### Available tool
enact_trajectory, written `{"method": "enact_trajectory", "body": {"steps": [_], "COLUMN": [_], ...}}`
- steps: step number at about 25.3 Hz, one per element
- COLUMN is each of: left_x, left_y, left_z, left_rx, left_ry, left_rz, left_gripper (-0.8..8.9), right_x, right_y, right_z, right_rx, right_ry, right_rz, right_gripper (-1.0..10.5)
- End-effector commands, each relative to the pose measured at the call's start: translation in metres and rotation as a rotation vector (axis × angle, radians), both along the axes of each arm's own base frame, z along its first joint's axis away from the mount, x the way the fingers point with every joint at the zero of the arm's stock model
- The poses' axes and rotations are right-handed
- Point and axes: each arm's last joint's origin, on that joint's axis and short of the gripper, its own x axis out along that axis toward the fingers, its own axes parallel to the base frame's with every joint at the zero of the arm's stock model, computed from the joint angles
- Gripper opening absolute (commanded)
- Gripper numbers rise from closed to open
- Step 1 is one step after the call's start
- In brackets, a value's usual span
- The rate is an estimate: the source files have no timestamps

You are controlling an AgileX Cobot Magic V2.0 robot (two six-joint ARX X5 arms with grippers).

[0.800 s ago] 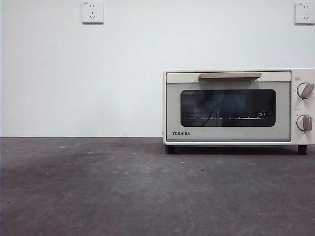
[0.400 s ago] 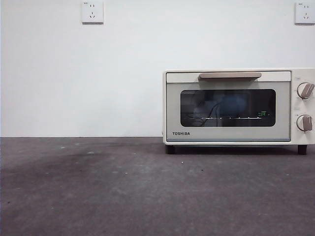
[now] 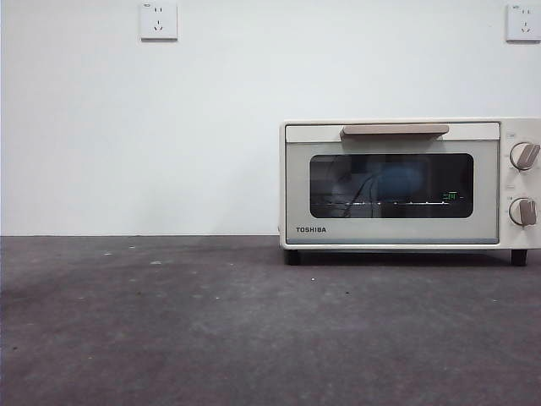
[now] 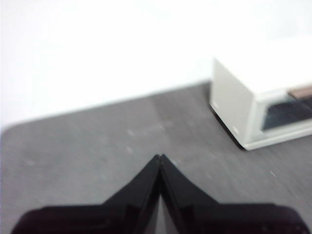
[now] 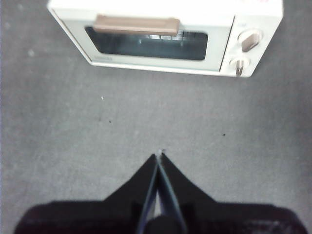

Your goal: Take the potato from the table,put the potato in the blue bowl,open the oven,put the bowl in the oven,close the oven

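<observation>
- The left gripper (image 4: 159,157) is nearest in its own wrist view. Its two black jaws are pressed together to a sharp tip and nothing is between them. It hangs above the bare table (image 4: 97,146), with the oven (image 4: 253,102) well apart from it, seen from the side and a little blurred.
- The right gripper (image 5: 159,155) is clenched in the same way, the jaws meeting in one point, with nothing in them. It hangs over the grey table (image 5: 73,126) in front of the oven (image 5: 165,34), well apart from the door.
- In the front view no arm is visible. The near part of the table (image 3: 211,330) is a dark, speckled surface with a few small pale specks on it.
- Farther back, on the right side of the table, stands the oven (image 3: 410,182). Its door is shut, and the tan bar handle (image 3: 395,130) runs along the top of the door. Two knobs (image 3: 524,156) sit one above the other at its right edge.
- Behind the dark glass a blue rounded shape shows, which seems to be the blue bowl (image 3: 397,180), standing on the rack inside. The glass also carries reflections, so its outline is not sharp.
- The potato cannot be seen in any view; whether it lies in the bowl I cannot tell.
- Farthest is the white wall (image 3: 169,127), with two sockets (image 3: 159,20) high up.
</observation>
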Motion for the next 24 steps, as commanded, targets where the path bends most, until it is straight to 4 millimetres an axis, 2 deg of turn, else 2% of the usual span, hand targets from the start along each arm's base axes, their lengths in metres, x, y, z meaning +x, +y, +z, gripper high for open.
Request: {"method": "enact_trajectory", "body": {"steps": [1,6,7,13,18,24], "left_x": [-0.004,-0.006,-0.005,0.014,0.017,0.020], "left_y": [0.004,0.008,0.009,0.011,0.012,0.012], "left_z": [-0.031,-0.087,-0.105,-0.184,-0.224,-0.254], "left_rx": [0.036,0.029,0.028,0.028,-0.009,-0.089], "left_ry": [-0.081,-0.184,-0.186,-0.122,-0.118,-0.127], "left_rz": [0.043,0.081,0.089,0.131,0.038,0.032], "left_gripper": [-0.04,-0.04,-0.04,-0.04,-0.04,-0.04], "right_x": [0.018,0.054,0.065,0.107,0.119,0.140], "right_y": [0.003,0.010,0.012,0.020,0.022,0.025], "right_z": [-0.011,-0.031,-0.038,-0.072,-0.082,-0.072], "right_rx": [-0.024,-0.045,-0.051,-0.078,-0.084,-0.054], "right_ry": [0.081,0.194,0.228,0.374,0.398,0.157], "right_rz": [0.004,0.004,0.005,0.005,0.005,-0.008], "right_gripper": [0.0,0.0,0.0,0.0,0.0,0.0]}}
